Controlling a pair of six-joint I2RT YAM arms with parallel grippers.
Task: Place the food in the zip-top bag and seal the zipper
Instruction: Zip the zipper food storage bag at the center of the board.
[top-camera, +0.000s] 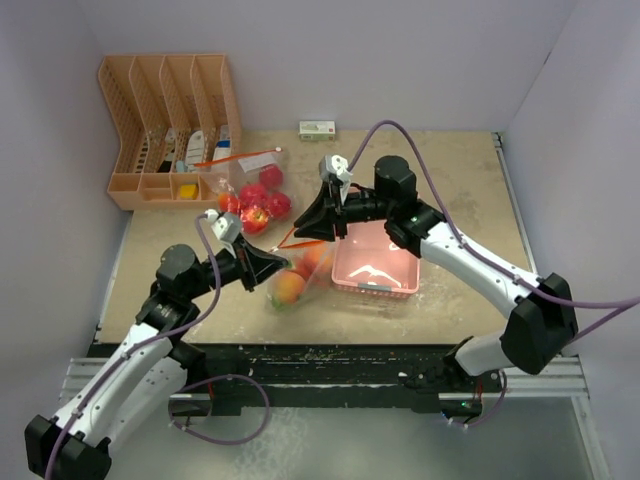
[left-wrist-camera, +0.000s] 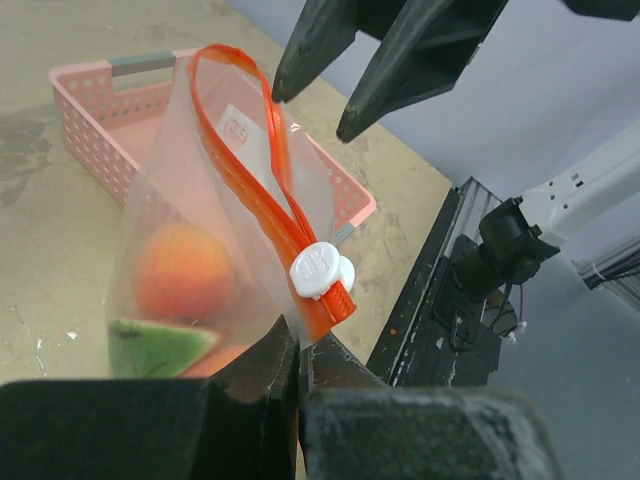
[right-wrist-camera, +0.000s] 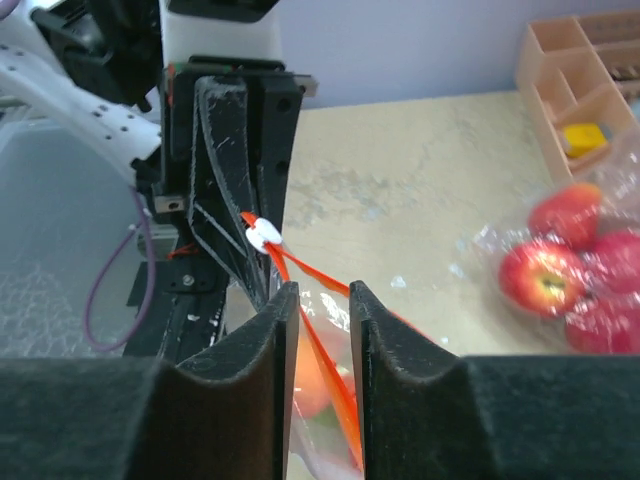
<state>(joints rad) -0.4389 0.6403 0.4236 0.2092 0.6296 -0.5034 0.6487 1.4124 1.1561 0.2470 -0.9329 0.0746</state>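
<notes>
Pink basket (top-camera: 338, 265) beside zip-top bag (left-wrist-camera: 200, 200) | left end effector (left-wrist-camera: 300, 345) clamped on its corner | right end effector (right-wrist-camera: 323, 295) parted over zipper (left-wrist-camera: 262, 200)

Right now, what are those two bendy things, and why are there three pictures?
They are two robot arms with pinching fingers. One picture looks down from above; the other two come from a camera on each wrist. The left gripper is pinched shut on a clear plastic zip-top bag with an orange zipper, beside its white slider. Inside are an orange toy peach and a green watermelon slice. The right gripper is open, its fingers above the zipper strip. On the table also sit a pink plastic basket, shiny red toy apples and a tan slotted organiser.
</notes>
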